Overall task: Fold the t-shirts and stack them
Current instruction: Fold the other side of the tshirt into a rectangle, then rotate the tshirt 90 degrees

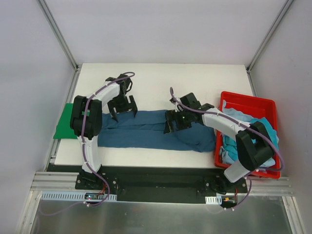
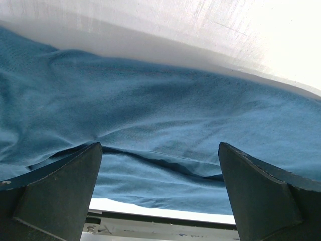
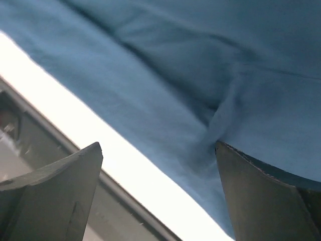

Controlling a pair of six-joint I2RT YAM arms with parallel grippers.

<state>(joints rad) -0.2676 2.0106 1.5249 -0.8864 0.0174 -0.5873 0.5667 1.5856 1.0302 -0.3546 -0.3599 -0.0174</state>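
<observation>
Across worktop middle, dark teal-blue t-shirt (image 1: 146, 136): narrowed lengthwise, cross-folds not yet done.
My left gripper (image 1: 123, 111): spread, over its far edge.
My right gripper (image 1: 176, 124): spread above it.
Left edge, green t-shirt (image 1: 66, 122): looks folded.
Red bin (image 1: 246, 99): light-blue tees (image 1: 235, 114) waiting.

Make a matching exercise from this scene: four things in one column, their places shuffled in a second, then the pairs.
Things
1. dark blue t-shirt
2. green t-shirt
3. red bin
4. light blue t-shirts

Places
A. inside the red bin
B. right edge of the table
C. spread across the middle of the table
D. left edge of the table

Pairs: 1-C, 2-D, 3-B, 4-A
</observation>
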